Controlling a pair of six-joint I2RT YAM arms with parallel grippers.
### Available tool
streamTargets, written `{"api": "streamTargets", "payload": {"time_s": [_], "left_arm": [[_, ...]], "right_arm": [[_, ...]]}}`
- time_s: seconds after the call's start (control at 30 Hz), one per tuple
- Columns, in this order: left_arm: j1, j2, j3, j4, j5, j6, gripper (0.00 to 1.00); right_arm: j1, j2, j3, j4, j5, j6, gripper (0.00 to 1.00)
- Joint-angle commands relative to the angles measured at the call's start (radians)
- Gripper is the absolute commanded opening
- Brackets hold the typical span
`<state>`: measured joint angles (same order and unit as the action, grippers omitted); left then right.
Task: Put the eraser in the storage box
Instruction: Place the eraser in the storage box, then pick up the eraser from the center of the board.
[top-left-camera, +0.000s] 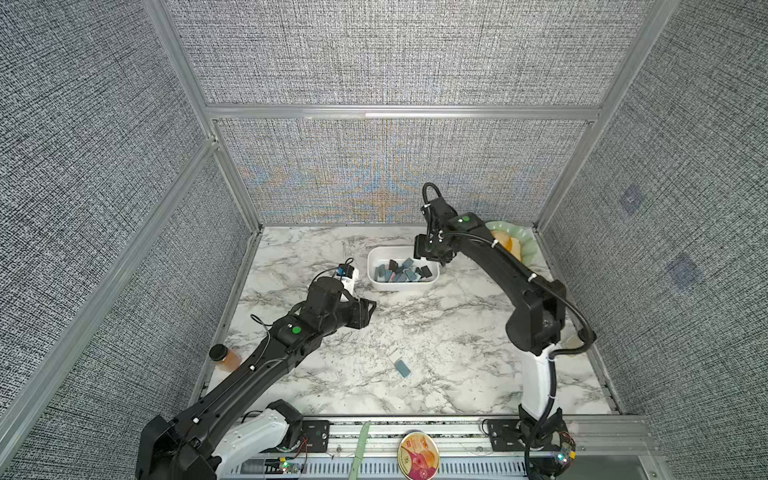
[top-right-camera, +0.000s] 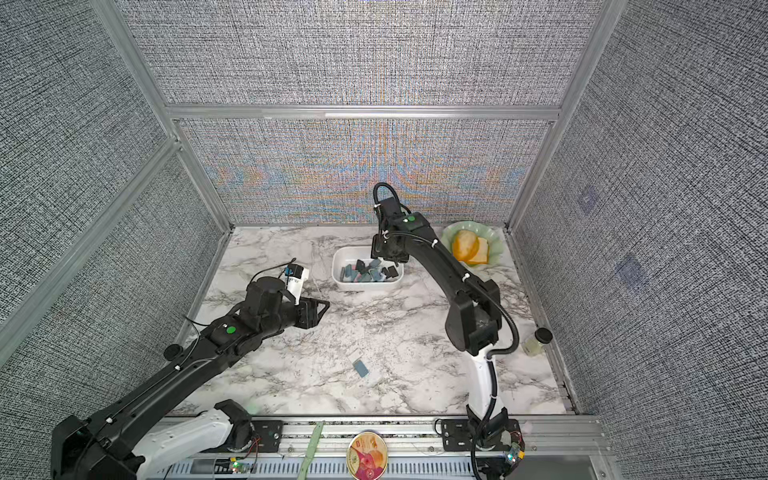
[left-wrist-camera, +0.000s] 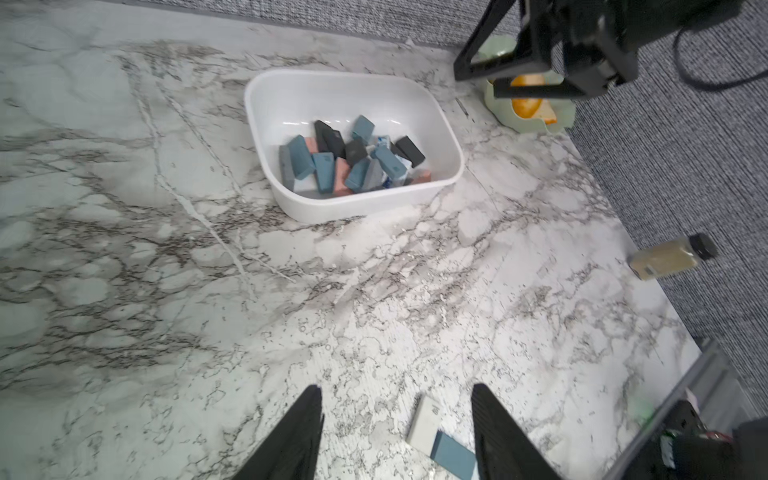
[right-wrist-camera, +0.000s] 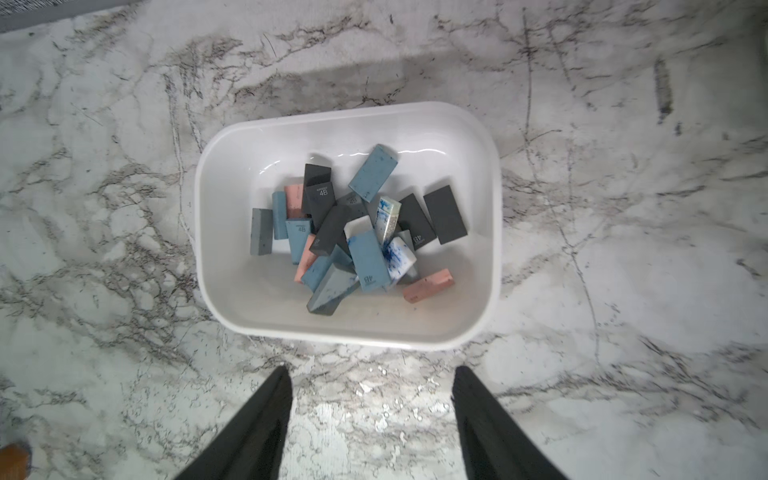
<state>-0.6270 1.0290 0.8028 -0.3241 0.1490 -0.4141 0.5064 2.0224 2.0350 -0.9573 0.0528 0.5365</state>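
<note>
Top views. Back wall taken as 12 o'clock on the marble table (top-left-camera: 478, 374). The storage box (top-left-camera: 376, 286) sits at 12. One loose eraser (top-left-camera: 401, 367) lies flat toward 6, well apart from the box and not yet in it. The right gripper (top-left-camera: 430, 254) hangs over the box's 3 o'clock rim. The left gripper (top-left-camera: 366, 312) hovers at about 9 of the table's middle, between box and eraser. A green dish (top-right-camera: 495, 245) in the 1 o'clock corner holds orange and yellow pieces; I cannot tell what they are.

Left wrist view. The left gripper (left-wrist-camera: 395, 387) has its jaws apart with nothing in them. The loose eraser (left-wrist-camera: 440, 434), white body in a blue sleeve, lies on the table beneath, nearer one finger than the other.

Right wrist view. The right gripper (right-wrist-camera: 372, 370) has its jaws spread and empty. The storage box (right-wrist-camera: 332, 334) below holds a pile of erasers (right-wrist-camera: 353, 237): blue, dark grey, pink, and some white ones stained with blue ink. They are heaped in the middle, with bare floor around them.

Judgement: the step in hand looks like the left arm's pick-up of the loose eraser. To do it well:
- centre the jaws over it
- turn the wrist so the fingers cross its narrow width
- come straight down to the marble before closing, since the eraser is low and flat
- let the right arm clear the rim
- carry the eraser toward 12 and release it low over the bare floor
</note>
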Motion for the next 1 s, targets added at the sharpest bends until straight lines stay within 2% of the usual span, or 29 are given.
{"api": "streamTargets", "payload": {"time_s": [0.0,0.27,0.53,0.77,0.97], "left_arm": [[-0.035,0.01,-0.007,-0.026,0.078,0.057,0.62],[-0.196,0.133,0.024,-0.103,0.071,0.101,0.64],[-0.277,0.299,0.042,-0.081,0.072,0.078,0.64],[-0.298,0.502,0.125,-0.151,0.012,0.05,0.64],[-0.305,0.607,0.168,-0.172,-0.055,0.01,0.64]], "right_arm": [[0.0,-0.124,-0.102,0.082,0.033,-0.008,0.66],[0.001,-0.451,-0.436,0.206,0.027,-0.004,0.66],[0.003,-0.701,-0.721,0.317,0.006,0.026,0.67],[0.003,-0.799,-0.855,0.358,-0.021,0.037,0.68],[0.003,-0.848,-0.906,0.366,-0.025,0.041,0.68]]}}
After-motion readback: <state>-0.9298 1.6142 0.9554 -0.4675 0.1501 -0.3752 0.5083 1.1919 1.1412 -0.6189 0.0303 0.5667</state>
